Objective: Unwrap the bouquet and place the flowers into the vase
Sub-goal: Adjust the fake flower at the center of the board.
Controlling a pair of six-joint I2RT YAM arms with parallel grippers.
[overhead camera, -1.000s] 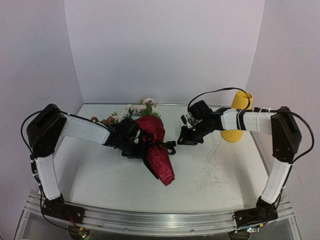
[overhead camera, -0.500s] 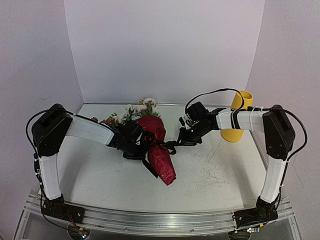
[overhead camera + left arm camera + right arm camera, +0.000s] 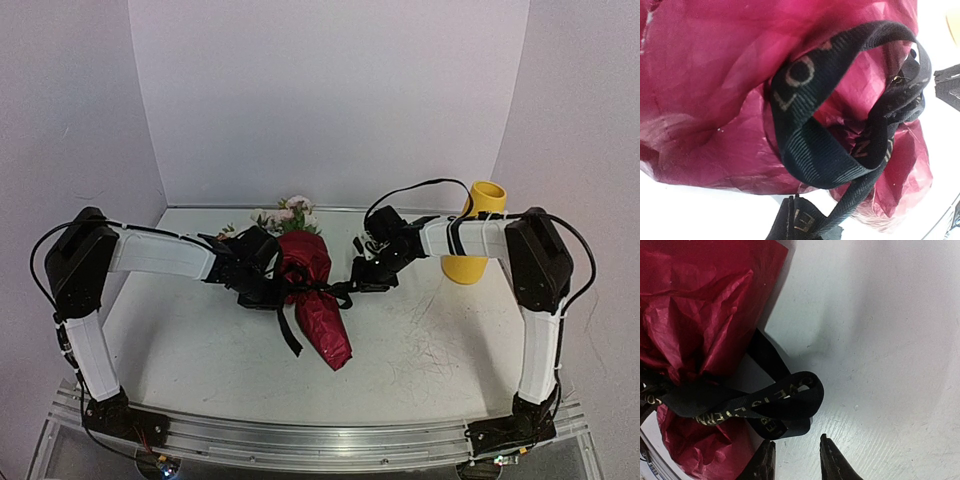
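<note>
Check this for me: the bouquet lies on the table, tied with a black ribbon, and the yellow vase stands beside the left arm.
Wrong side: the top view shows the vase standing beside the right arm. The bouquet does lie on the table, tied with a black ribbon.

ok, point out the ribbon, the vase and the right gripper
ribbon (image 3: 740, 402), right wrist view, on the gold-lettered stretch of the band.
vase (image 3: 486, 205), top view, on the upper wall just below the rim.
right gripper (image 3: 796, 440), right wrist view, in the gap midway between its fingertips.
</note>
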